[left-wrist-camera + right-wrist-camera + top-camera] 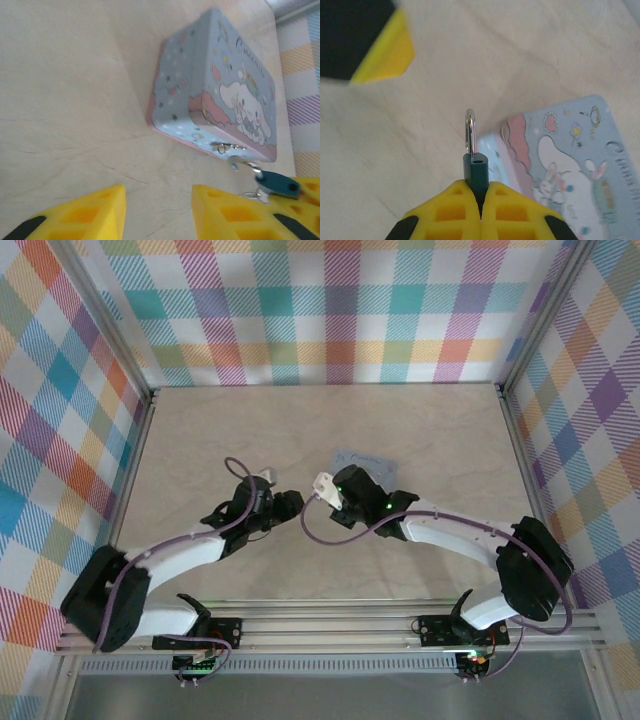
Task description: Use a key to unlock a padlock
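Right gripper (480, 190): shut tight on the padlock (474, 172). The dark-blue body is clamped between the two yellow fingers, and its lower end is hidden between them.
Left gripper (158, 214): partly open, with nothing held. Bare table (75, 100) is seen through the gap.
Padlock position: just beside the box (215, 85), on the side that carries the clasp. In the left wrist view it is seen at the lower right, next to a right finger (310, 192).
Shackle (470, 131): thin and silvery, seen edge-on and pointed away from the right gripper. A round hole is shown in the top of the body beside it. Whether the shackle is latched cannot be told.
Silvery bits (252, 196): seen against the box-side end of the padlock, too small to be identified.
Box: pale blue with a pink band and a cartoon rabbit print, laid flat on the table.
Clasp (227, 147): small metal fitting on the box's side, near the padlock. Contact between the two cannot be judged.
Left finger (387, 50): blurred yellow tip at the upper left of the right wrist view, apart from the padlock.
Arms: in the top view both wrists are seen close together at mid-table, and the box is partly covered by the right arm (450, 530).
Walls (330, 310): checked in many colours.
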{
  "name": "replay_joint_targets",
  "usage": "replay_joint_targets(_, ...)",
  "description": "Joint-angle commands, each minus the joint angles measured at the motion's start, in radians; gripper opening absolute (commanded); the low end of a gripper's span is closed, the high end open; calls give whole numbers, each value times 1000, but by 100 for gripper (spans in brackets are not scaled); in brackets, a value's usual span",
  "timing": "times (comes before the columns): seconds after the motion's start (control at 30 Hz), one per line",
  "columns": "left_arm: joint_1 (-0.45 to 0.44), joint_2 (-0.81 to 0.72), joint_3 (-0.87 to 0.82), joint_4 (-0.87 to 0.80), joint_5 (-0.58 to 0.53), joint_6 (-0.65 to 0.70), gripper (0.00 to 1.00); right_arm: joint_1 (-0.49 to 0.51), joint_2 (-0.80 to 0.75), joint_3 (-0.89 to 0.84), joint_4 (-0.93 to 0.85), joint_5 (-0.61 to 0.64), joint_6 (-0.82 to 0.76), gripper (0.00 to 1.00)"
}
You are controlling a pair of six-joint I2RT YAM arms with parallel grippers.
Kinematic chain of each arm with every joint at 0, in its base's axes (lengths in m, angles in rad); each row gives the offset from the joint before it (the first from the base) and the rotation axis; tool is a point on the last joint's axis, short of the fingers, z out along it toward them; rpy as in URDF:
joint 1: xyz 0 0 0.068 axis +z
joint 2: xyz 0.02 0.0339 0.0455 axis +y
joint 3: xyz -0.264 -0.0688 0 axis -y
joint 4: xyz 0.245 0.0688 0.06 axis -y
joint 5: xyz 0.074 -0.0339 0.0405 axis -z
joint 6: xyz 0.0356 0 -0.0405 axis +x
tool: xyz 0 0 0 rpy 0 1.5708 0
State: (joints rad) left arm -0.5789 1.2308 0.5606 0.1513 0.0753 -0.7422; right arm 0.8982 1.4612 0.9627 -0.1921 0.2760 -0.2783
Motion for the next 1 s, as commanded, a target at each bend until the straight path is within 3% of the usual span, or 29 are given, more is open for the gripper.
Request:
replay_joint_targets(0.0, 26, -139, 16, -274, -195, 99, 47, 22, -18, -21, -12, -90, 539, 0)
replay_joint_targets(0.13, 46, -289, 10, -400, -282, 147, 55, 85, -13, -142, 171, -116, 998, 0)
replay_joint_targets(0.2, 55, -328, 12, -451, -289, 163, 56, 116, 35, -165, 250, -159, 1116, 0)
replay_joint_targets(0.37, 65, -323, 12, -490, -250, 176, 58, 145, 153, -58, 180, -175, 1180, 0)
replay_joint_targets(0.6, 65, -301, -14, -475, -202, 161, 58, 126, 166, -105, 170, -130, 1324, 1)
replay_joint_targets(0.8, 66, -311, -12, -491, -203, 172, 59, 120, 150, -85, 55, -92, 1338, 37)
replay_joint_targets(0.97, 67, -301, 41, -533, -215, 202, 60, 121, 89, -76, -38, -49, 1321, 51)
